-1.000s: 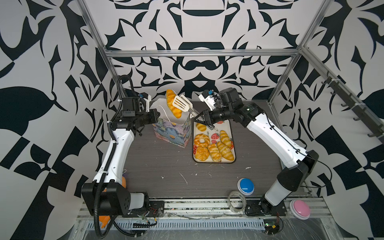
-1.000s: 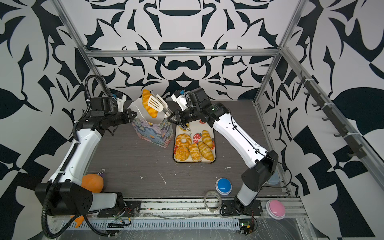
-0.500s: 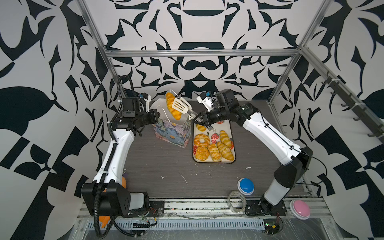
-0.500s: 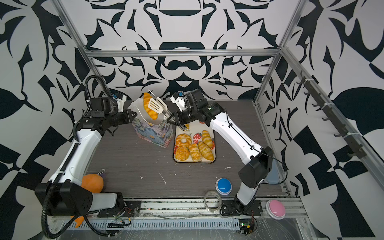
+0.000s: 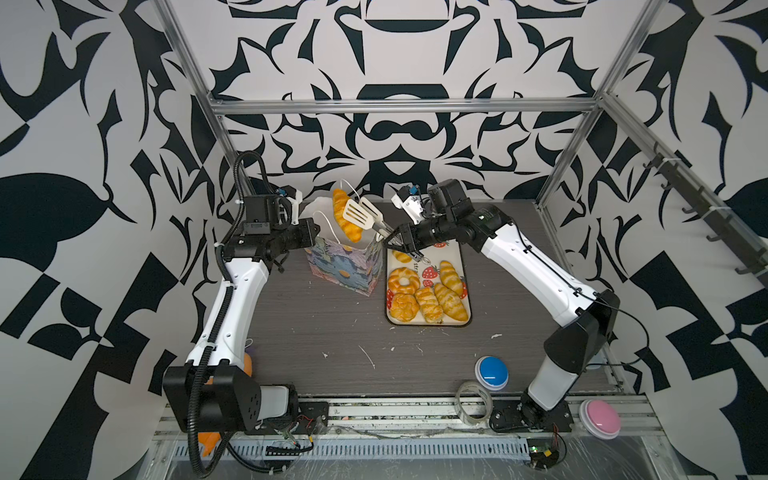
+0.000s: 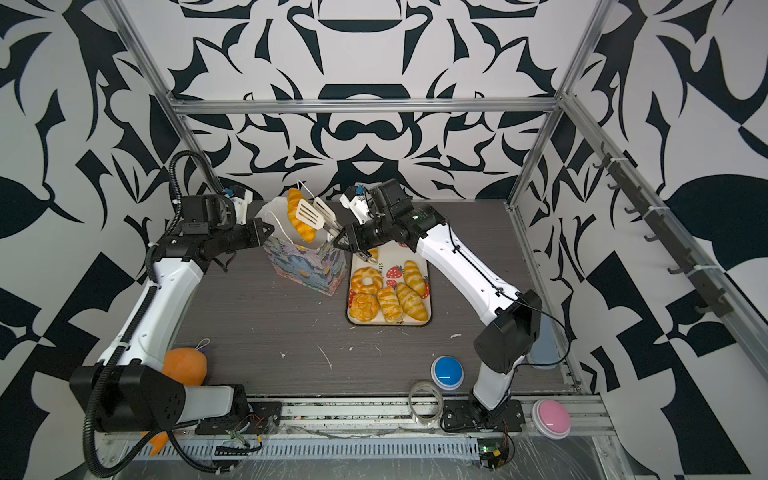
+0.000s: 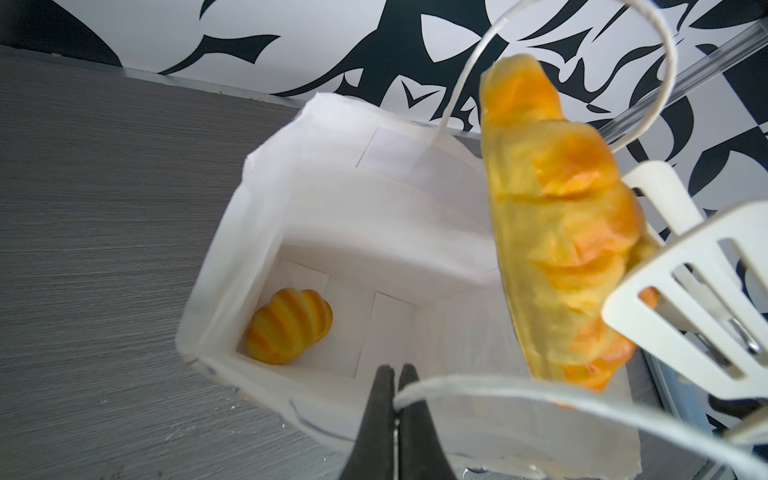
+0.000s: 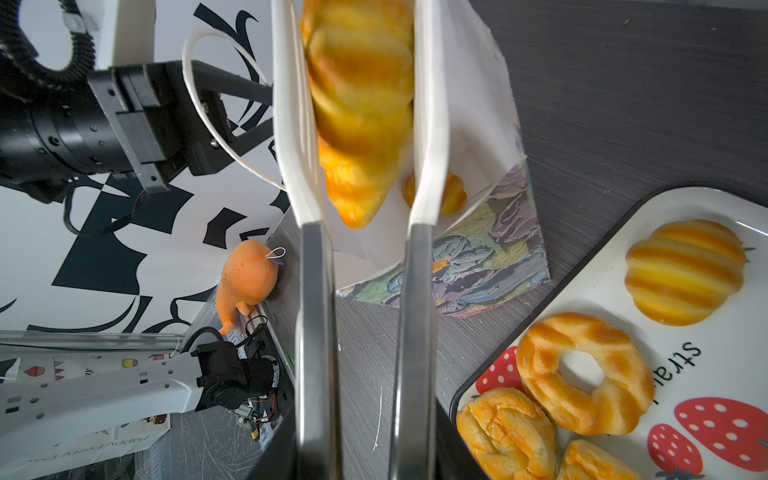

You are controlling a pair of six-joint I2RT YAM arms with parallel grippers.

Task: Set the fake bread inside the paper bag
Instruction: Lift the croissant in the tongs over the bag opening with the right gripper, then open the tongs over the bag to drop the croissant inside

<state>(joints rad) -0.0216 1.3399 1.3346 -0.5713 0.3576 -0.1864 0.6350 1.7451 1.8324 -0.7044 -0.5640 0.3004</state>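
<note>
The paper bag [image 5: 345,270] [image 6: 303,270] stands open on the table with its white lining [image 7: 332,208] showing. My left gripper [image 5: 316,230] [image 7: 397,370] is shut on the bag's near cord handle [image 7: 478,384]. My right gripper [image 5: 397,241] [image 6: 347,241] is shut on the metal handles of white slotted tongs [image 5: 361,214] [image 8: 316,291]. Between the tong blades a croissant [image 5: 347,216] [image 7: 561,232] [image 8: 357,104] hangs above the bag mouth. One striped piece of fake bread [image 7: 291,326] [image 8: 453,193] lies on the bag's floor. Several more pieces [image 5: 424,295] [image 8: 582,374] lie on the strawberry tray [image 5: 465,257].
The tray [image 8: 706,374] lies just right of the bag. Near the front edge are a blue button [image 5: 491,372], a pink button [image 5: 599,417] and a tape roll [image 5: 475,401]. An orange plush toy [image 6: 185,365] [image 8: 249,278] sits by the left arm's base.
The tongs with the croissant have sunk a little toward the bag mouth and the right arm has shifted slightly. The left gripper has kept its hold on the handle.
</note>
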